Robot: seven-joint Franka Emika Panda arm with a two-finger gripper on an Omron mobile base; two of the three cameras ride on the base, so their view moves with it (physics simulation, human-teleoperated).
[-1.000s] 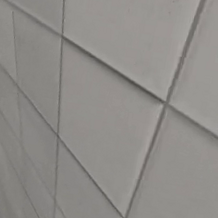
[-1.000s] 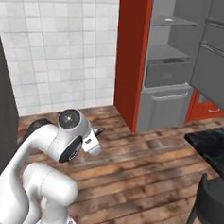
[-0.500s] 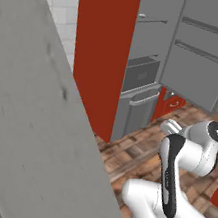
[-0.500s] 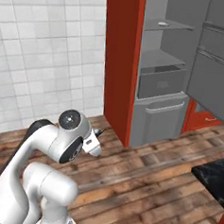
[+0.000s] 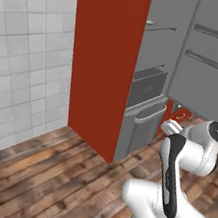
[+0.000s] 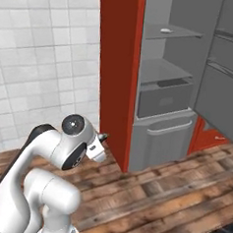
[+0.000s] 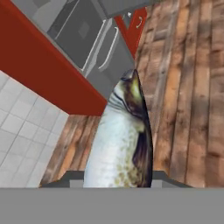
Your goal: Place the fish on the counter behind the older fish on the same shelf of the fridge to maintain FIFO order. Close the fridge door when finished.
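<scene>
Red side panels case the fridge (image 6: pixel 164 92), which stands open at the upper right of the right base view, its fridge door (image 5: pixel 217 54) swung out at the upper right of the left base view. On the upper shelf (image 6: pixel 173 33) lies the older fish (image 6: pixel 165 30), small and pale. In the hand view the gripper (image 7: pixel 118 183) pinches the fish (image 7: pixel 122 140), which fills the centre above the wooden floor (image 7: pixel 188 109).

Fish (image 7: pixel 120 144): sleek, faintly glossy skin, pale belly mottled, dark back. Fridge (image 6: pixel 166 100): smooth matt grey interior, red side panel (image 5: pixel 103 59) flat and satin. Floor (image 5: pixel 43 175): rough-grained brown wood planks. Wall (image 6: pixel 43 59): smooth white tiles, grey grout.
</scene>
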